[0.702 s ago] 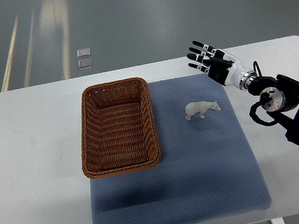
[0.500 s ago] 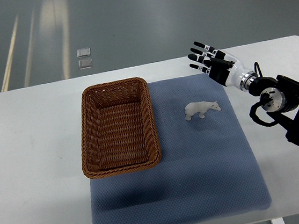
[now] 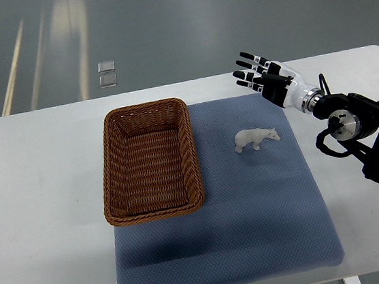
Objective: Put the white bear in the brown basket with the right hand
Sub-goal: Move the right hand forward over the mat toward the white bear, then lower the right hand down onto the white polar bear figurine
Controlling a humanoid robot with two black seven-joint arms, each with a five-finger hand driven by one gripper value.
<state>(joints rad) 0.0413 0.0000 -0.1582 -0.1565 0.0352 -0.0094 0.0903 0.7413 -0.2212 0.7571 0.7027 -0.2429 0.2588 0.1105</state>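
The right hand [image 3: 262,77] is hovering over the far right part of the table, its black-tipped fingers [image 3: 245,57] spread apart and holding nothing. It is a jointed hand with a white back and dark segments, and it is pointing toward the picture's upper left, beyond the far edge of the mat. Its wrist is running back to a round silver joint and a bulky black arm [image 3: 374,141] that is coming in from the right edge, with a thin black cable looping beside it.

The white bear [image 3: 256,137] is standing on the blue mat [image 3: 254,230], a small, smooth, glossy figure on four legs with its head toward the right. It is lying near the hand but clear of it, with open mat between them.

The brown basket [image 3: 150,160] is sitting to the left of the bear, partly on the mat. It is rectangular with rounded corners, tightly woven from wicker, with a thick braided rim, and its inside is showing only weave. The mat is a soft, finely dotted cloth spread flat on the plain white table [image 3: 41,220].
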